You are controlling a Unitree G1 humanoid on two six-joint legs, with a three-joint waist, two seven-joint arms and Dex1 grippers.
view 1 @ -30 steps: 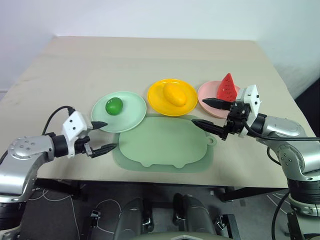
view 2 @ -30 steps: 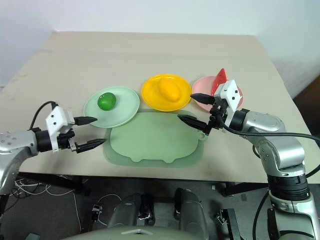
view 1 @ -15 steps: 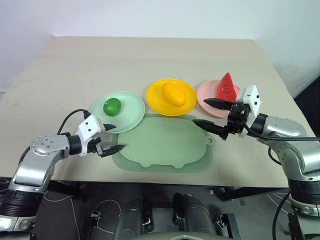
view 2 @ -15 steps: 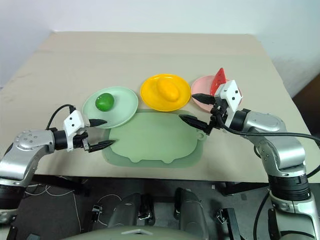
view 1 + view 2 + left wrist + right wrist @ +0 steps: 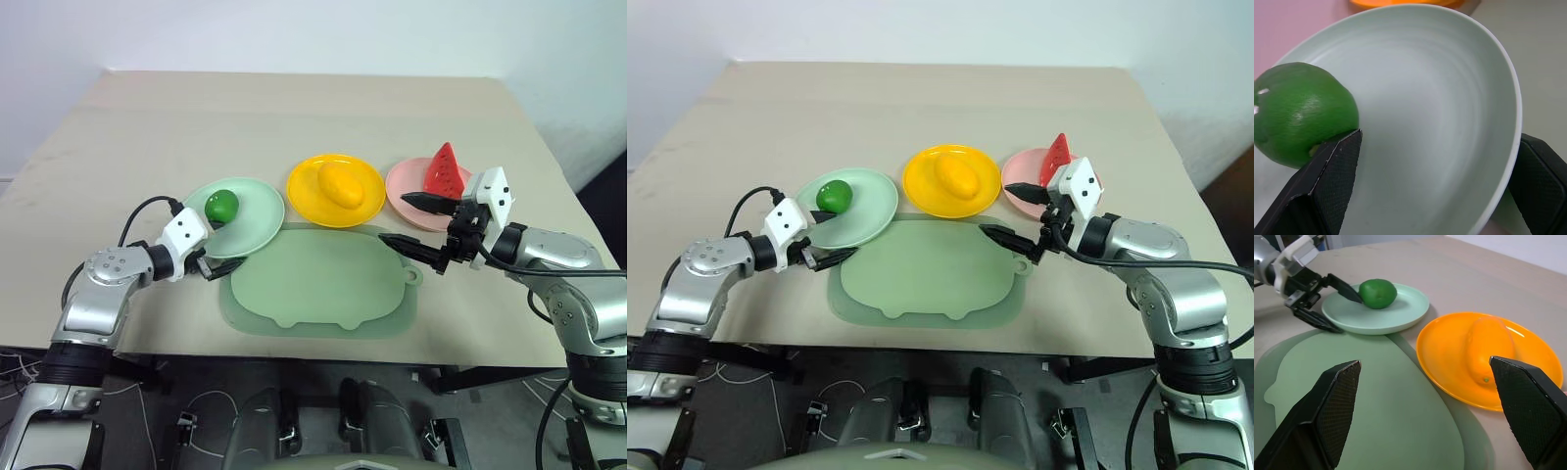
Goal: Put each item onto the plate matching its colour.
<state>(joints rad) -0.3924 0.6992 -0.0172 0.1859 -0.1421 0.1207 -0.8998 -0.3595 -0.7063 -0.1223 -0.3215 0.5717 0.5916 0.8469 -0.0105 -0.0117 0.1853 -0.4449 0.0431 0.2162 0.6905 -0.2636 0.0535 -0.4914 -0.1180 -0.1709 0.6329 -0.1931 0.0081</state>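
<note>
The lime (image 5: 221,206) sits on the green plate (image 5: 257,199), mango (image 5: 340,183) on the yellow plate (image 5: 306,195), watermelon (image 5: 445,171) on the pink plate (image 5: 405,185). Left gripper (image 5: 214,247), fingers apart, straddles the green plate's rim; right gripper (image 5: 412,222) hangs spread and empty.

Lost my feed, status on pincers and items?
Both pincers open: left pincer straddling mint plate rim beside lime, right pincer hovering. Mango, watermelon plated. Nothing obstructing.

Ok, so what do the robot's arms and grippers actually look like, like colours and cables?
Both arms are silver-grey metal with rounded joint housings. Each wrist carries a small white block with dark dots, and a thin black cable loops from it along the arm. The left gripper and the right gripper each end in two slim, tapered black fingers with a finely textured inner face.
</note>
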